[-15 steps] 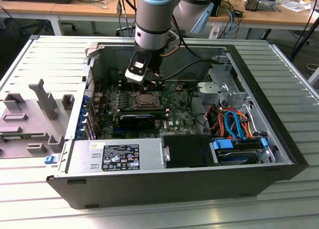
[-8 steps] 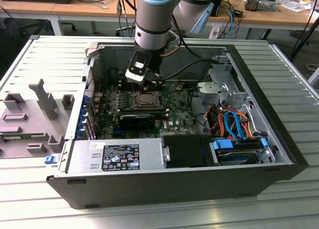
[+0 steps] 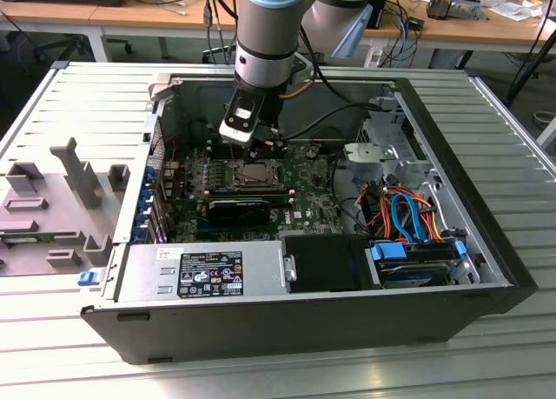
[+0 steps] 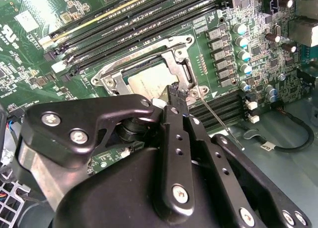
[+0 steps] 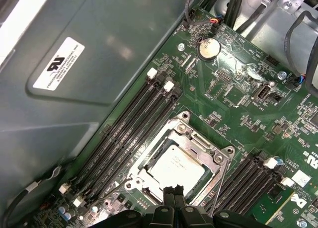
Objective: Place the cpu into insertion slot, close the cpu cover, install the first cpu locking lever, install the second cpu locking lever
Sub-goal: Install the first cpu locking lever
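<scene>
The cpu [image 5: 175, 167] lies flat in the insertion slot [image 5: 182, 116], its silver-grey top showing through the cut-out of the cpu cover [image 5: 199, 144], which is folded down around it. In the second wrist view the cpu [image 4: 148, 82] and the cover [image 4: 180, 64] sit just beyond my gripper [image 4: 177, 92]. The two black fingertips [image 5: 168, 191] are pressed together at the socket's edge with nothing visible between them. A thin wire locking lever [image 4: 221, 119] runs along the socket's side, close beside the fingers. In the exterior view, the gripper [image 3: 265, 149] hangs over the socket [image 3: 252, 175].
Long black memory slots [image 5: 130, 138] flank the socket on both sides. A black part stands on the board near the power supply [image 3: 204, 273]. Coloured cables and a drive cage [image 3: 408, 221] fill the exterior view's right. The case wall [image 5: 74, 89] stands close by.
</scene>
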You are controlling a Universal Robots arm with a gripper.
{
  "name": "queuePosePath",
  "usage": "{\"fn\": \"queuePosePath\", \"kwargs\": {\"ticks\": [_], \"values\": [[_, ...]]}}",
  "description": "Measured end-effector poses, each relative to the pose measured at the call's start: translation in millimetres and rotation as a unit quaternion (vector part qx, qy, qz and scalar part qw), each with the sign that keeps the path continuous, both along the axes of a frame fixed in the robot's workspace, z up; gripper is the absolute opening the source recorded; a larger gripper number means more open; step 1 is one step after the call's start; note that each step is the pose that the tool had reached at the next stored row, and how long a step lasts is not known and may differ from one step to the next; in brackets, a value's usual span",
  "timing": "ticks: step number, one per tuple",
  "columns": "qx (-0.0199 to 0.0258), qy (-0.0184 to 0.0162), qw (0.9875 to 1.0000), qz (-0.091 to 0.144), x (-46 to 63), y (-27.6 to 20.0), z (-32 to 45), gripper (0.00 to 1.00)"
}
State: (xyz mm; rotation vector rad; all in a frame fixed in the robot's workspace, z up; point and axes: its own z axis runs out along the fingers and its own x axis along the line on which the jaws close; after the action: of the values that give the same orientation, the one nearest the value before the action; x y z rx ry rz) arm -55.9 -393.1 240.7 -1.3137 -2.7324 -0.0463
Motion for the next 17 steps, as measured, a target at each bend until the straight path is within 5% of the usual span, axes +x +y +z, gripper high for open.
{"fn": "queuePosePath", "kwargs": {"ticks": [17], "values": [[0.0, 0.0, 0.9998, 0.018, 0.0, 0.0, 0.0, 0.11]]}}
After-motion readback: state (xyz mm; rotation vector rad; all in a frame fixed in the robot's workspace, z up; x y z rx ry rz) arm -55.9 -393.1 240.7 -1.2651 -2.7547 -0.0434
